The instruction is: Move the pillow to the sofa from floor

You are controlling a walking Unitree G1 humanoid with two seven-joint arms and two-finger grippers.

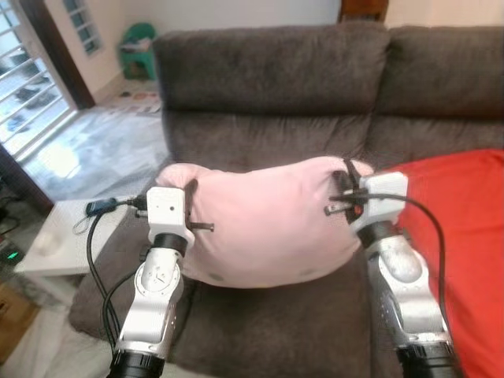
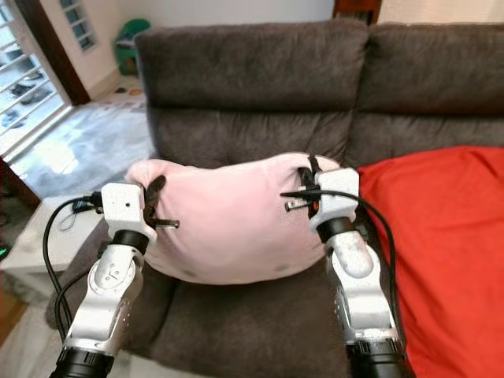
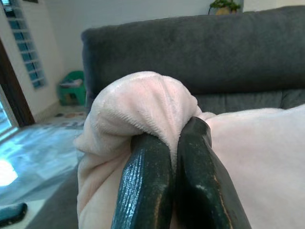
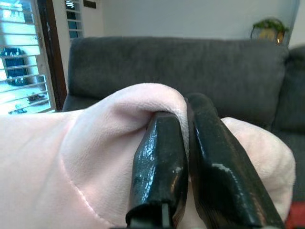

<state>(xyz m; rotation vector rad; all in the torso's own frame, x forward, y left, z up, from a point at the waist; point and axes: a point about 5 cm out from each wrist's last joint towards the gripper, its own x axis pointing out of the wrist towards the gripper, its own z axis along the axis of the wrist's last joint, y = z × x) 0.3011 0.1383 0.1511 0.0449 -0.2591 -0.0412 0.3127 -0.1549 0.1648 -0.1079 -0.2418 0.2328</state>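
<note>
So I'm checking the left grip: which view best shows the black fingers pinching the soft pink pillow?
The left wrist view: the left gripper sits shut on a fold of the pink pillow. The eye views show that corner small, part hidden. The right wrist view shows the right gripper pinching the other corner.

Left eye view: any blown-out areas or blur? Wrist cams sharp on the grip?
Left eye view: daylight through the barred door blows out the tiled floor; the pillow and sofa are evenly lit, slightly soft. Left wrist view: fingers sharp, with glossy highlights, pinching pink fabric. Right wrist view: fingers sharp, the window overexposed.
</note>
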